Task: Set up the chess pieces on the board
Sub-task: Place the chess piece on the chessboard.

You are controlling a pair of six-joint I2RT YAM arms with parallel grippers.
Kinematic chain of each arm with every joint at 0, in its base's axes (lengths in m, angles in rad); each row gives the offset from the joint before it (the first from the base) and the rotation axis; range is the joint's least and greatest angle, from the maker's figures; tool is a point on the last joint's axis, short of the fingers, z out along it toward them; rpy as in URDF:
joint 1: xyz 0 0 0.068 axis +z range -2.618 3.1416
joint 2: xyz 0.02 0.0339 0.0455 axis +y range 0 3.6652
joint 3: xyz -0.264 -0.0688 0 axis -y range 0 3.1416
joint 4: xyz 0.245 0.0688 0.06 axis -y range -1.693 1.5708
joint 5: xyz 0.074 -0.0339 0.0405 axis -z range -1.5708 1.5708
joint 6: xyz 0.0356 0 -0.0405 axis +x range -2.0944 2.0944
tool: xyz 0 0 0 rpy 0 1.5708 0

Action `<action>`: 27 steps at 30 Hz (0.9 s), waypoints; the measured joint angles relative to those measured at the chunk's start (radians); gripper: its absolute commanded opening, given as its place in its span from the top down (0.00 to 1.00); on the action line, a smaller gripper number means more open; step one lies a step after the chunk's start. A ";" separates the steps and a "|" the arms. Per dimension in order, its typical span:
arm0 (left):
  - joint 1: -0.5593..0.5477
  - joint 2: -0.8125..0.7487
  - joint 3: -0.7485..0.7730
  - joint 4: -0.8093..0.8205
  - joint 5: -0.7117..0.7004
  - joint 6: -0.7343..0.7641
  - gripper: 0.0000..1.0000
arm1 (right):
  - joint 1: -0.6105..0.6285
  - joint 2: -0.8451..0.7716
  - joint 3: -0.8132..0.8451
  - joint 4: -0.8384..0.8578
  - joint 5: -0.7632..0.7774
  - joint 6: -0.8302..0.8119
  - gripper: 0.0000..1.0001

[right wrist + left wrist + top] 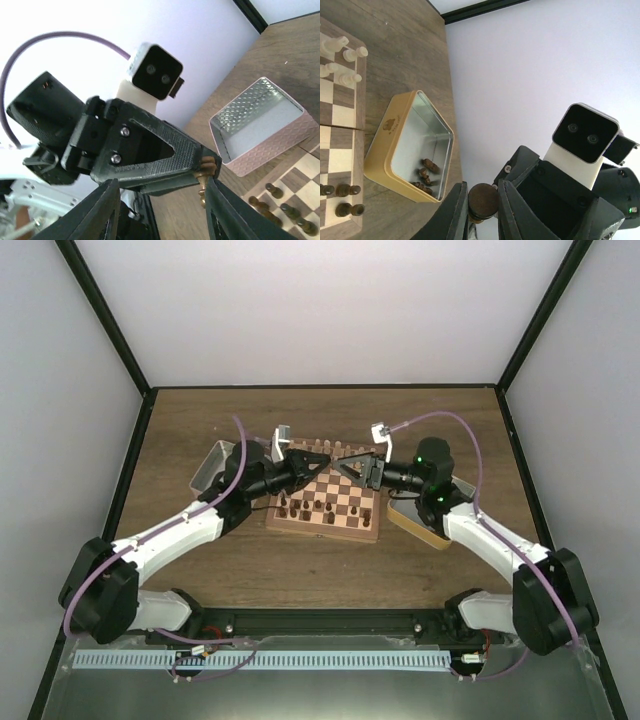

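Left gripper (482,192) pinches a tiny dark brown wooden chessman (483,201), tip-to-tip with the gaping right gripper (162,200). Gold metal tin (384,146) beside them, just off the checkered wooden board (322,528), holds more chessmen (425,176).

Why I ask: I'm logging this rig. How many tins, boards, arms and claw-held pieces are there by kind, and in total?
Tins: 2, pink tin, gold tin
Boards: 1, chessboard
Arms: 2, left arm, right arm
Held pieces: 1, dark chess piece in left claw
Total: 6
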 measured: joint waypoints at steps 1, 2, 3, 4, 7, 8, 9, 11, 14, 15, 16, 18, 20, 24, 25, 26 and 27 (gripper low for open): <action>0.001 -0.001 -0.005 0.008 0.000 -0.017 0.95 | 0.005 -0.009 -0.017 0.036 0.016 0.057 0.51; 0.003 -0.002 -0.012 0.024 0.002 -0.036 0.95 | 0.010 -0.011 -0.022 0.058 0.036 0.102 0.50; 0.004 -0.002 -0.015 0.034 0.002 -0.050 0.95 | 0.018 -0.011 -0.023 0.072 0.060 0.142 0.50; 0.005 -0.002 -0.018 0.046 0.003 -0.068 0.95 | 0.024 -0.011 -0.023 0.082 0.088 0.176 0.49; 0.005 -0.002 -0.026 0.089 0.009 -0.114 0.95 | 0.036 -0.022 -0.028 0.084 0.166 0.244 0.46; 0.005 -0.002 -0.029 0.100 0.011 -0.128 0.95 | 0.037 -0.030 -0.037 0.084 0.191 0.261 0.47; 0.005 -0.002 -0.034 0.117 0.014 -0.145 0.95 | 0.037 -0.035 -0.042 0.081 0.206 0.273 0.48; 0.005 -0.002 -0.048 0.150 0.020 -0.177 0.95 | 0.037 -0.035 -0.045 0.080 0.220 0.292 0.50; 0.005 -0.002 -0.075 0.191 0.026 -0.225 0.95 | 0.046 -0.028 -0.045 0.081 0.228 0.316 0.55; 0.005 -0.002 -0.082 0.206 0.029 -0.240 0.96 | 0.051 -0.026 -0.045 0.082 0.230 0.327 0.57; 0.005 -0.001 -0.086 0.216 0.030 -0.252 0.95 | 0.059 -0.025 -0.045 0.082 0.231 0.328 0.58; 0.005 -0.001 -0.090 0.238 0.035 -0.272 0.95 | 0.071 -0.024 -0.048 0.089 0.235 0.338 0.58; 0.006 0.000 -0.091 0.261 0.039 -0.285 0.95 | 0.082 -0.023 -0.050 0.089 0.238 0.346 0.57; 0.007 0.001 -0.091 0.280 0.044 -0.300 0.95 | 0.085 -0.022 -0.054 0.090 0.246 0.354 0.64; 0.007 0.001 -0.091 0.282 0.044 -0.303 0.96 | 0.085 -0.022 -0.056 0.090 0.247 0.358 0.68; 0.007 0.002 -0.092 0.285 0.044 -0.307 0.96 | 0.085 -0.022 -0.058 0.092 0.247 0.361 0.71; 0.008 0.005 -0.093 0.288 0.044 -0.309 0.96 | 0.086 -0.022 -0.060 0.095 0.247 0.365 0.74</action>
